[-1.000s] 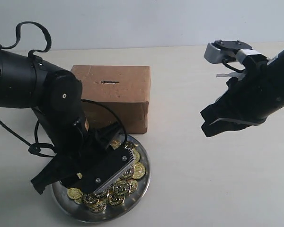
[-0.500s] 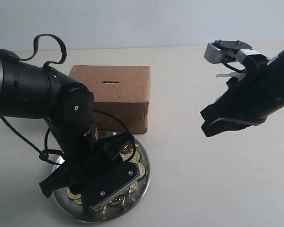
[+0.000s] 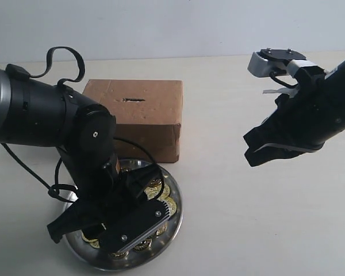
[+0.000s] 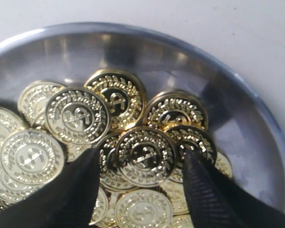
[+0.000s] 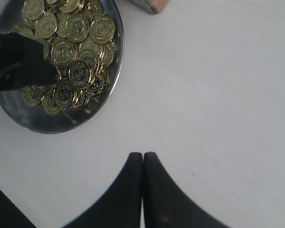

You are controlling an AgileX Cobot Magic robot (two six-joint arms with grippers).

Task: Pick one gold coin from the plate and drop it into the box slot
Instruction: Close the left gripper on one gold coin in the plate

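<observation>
The silver plate [image 3: 173, 221] sits in front of the brown box [image 3: 152, 118], whose dark slot [image 3: 133, 100] is on top. A heap of gold coins [image 4: 76, 116] fills the plate [image 4: 256, 118]. My left gripper [image 4: 143, 159] is open and low in the heap, one finger on each side of a single gold coin [image 4: 145, 154]. In the exterior view the left arm [image 3: 89, 144] hides most of the plate. My right gripper [image 5: 142, 156] is shut and empty above bare table, right of the plate [image 5: 52, 124] and coins [image 5: 80, 28].
The pale tabletop [image 3: 230, 218] spreads between the plate and the right arm [image 3: 310, 115]. A black cable [image 3: 57, 60] loops over the left arm. A corner of the box [image 5: 152, 5] shows in the right wrist view.
The left arm has come down and forward over the plate, bringing its open fingers into the coins. The right arm has stayed put.
</observation>
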